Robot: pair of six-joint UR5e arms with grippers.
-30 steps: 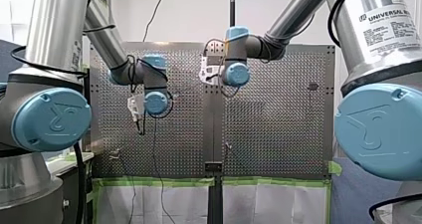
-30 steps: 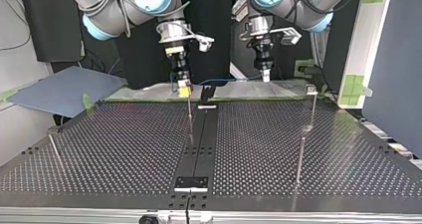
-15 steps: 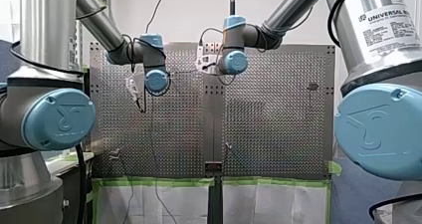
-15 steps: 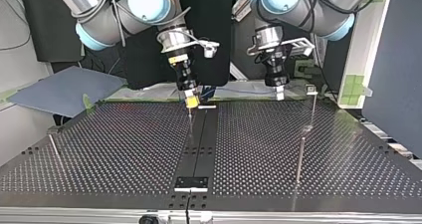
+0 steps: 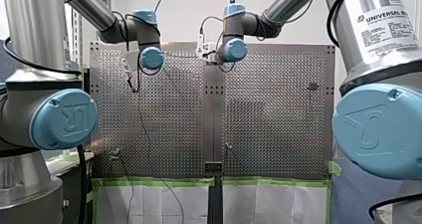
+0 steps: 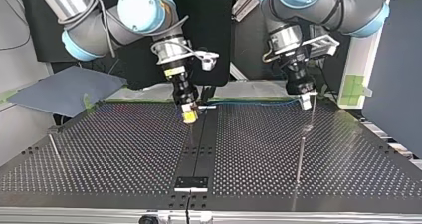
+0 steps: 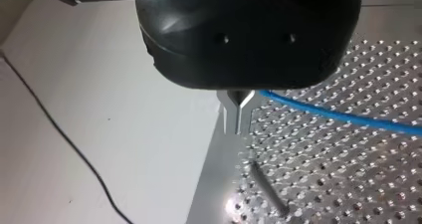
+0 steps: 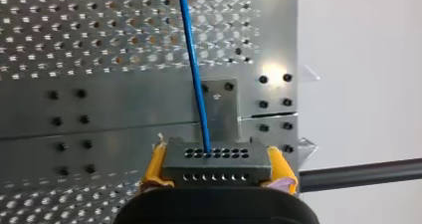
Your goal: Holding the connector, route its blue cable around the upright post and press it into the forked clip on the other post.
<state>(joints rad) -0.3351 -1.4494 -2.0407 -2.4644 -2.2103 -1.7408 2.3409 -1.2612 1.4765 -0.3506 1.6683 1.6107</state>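
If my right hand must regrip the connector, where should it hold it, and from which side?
Hold the connector by its two short ends, as my right hand does now with its yellow pads, coming from the side opposite the holed face where the blue cable exits. Those ends look flat and parallel.

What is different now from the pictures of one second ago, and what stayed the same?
In the top view, my right gripper, shut on the black multi-hole connector, came toward the camera. My left gripper moved outward, next to the thin metal post with the forked clip, and the blue cable now runs straight between them. The posts stayed.
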